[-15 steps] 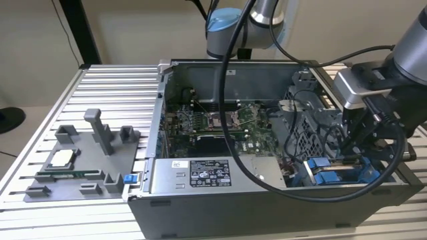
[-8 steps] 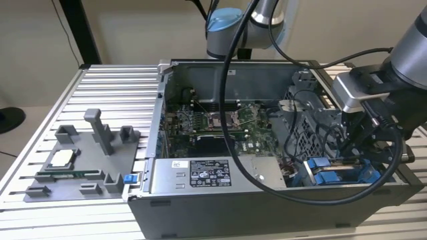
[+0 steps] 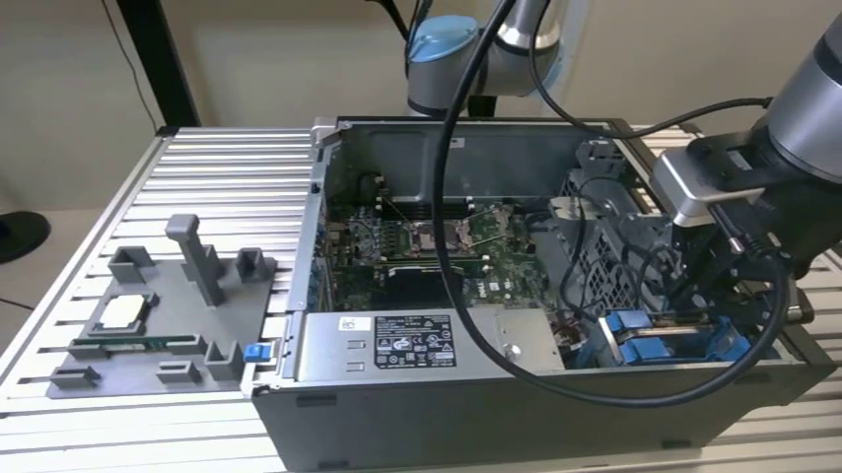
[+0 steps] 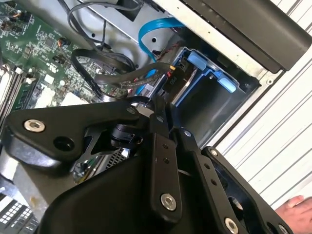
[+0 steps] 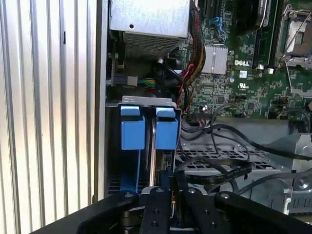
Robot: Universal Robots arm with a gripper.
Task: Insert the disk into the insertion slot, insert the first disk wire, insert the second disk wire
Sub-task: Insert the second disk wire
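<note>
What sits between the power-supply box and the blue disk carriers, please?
In the first wrist view, a tangle of coloured wires lies between the power-supply box and the blue disk carriers.

One open computer case (image 3: 526, 394) sits on one slatted table (image 3: 224, 148) beside one grey parts tray (image 3: 145, 335), with one robot arm (image 3: 803, 108), one power-supply box (image 3: 421, 340), one green circuit board (image 3: 421, 261), and two blue tabs (image 5: 132, 129) just ahead of the jaws.
</note>
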